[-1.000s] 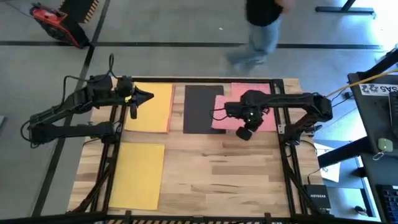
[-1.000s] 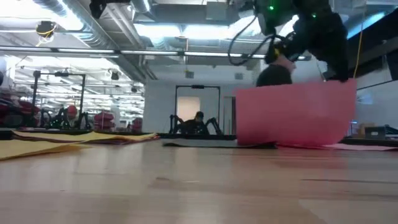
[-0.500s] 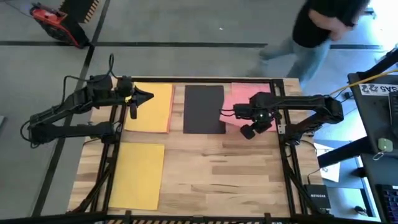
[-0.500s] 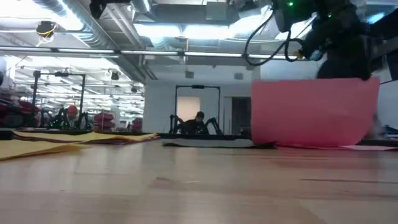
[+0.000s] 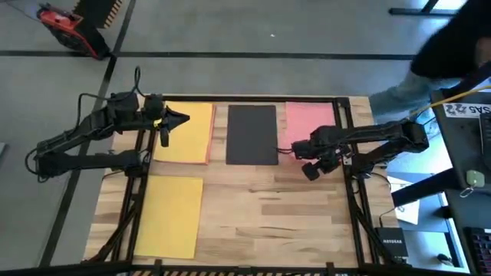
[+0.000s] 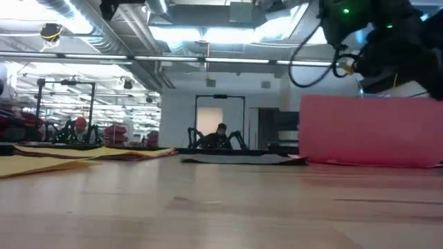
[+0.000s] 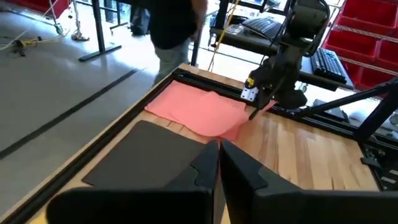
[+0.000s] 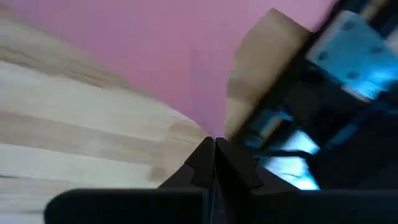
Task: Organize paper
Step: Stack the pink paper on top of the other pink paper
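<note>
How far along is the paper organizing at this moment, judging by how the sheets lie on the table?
Looks done: a yellow paper sheet, a black paper sheet and a pink paper sheet lie side by side along the far edge. In hand: the right gripper, fingers shut, holds the pink sheet's near edge lifted. Left: a second yellow sheet lies alone nearer the front. The left gripper waits over the first yellow sheet.

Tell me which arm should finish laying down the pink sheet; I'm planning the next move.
Right. Its pincer is shut on the pink sheet; the left pincer hovers over the far yellow sheet.
</note>
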